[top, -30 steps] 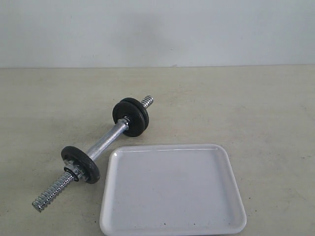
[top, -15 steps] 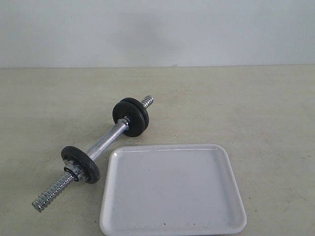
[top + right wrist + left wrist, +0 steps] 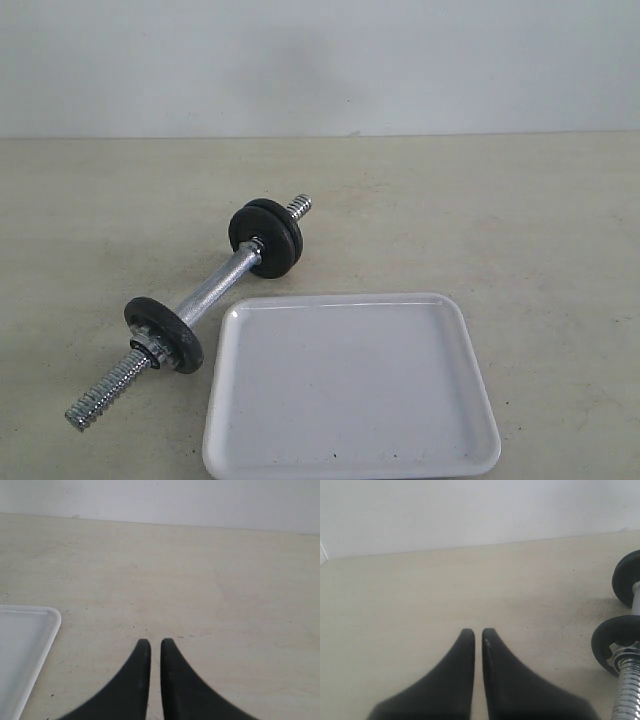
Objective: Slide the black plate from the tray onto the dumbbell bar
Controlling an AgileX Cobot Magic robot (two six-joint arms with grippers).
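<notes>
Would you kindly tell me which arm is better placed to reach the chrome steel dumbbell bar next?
Left, likely. The chrome steel dumbbell bar lies close beside the shut left gripper in its wrist view; the shut right gripper sees only the white rectangular tray corner.

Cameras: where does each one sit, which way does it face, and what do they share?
Exterior view: raised, looking down across the table at dumbbell bar and tray; no robot parts.
Left wrist view: behind the left gripper, facing the table; shares the dumbbell bar with the exterior.
Right wrist view: behind the right gripper, facing the table; shares the tray with the exterior.
</notes>
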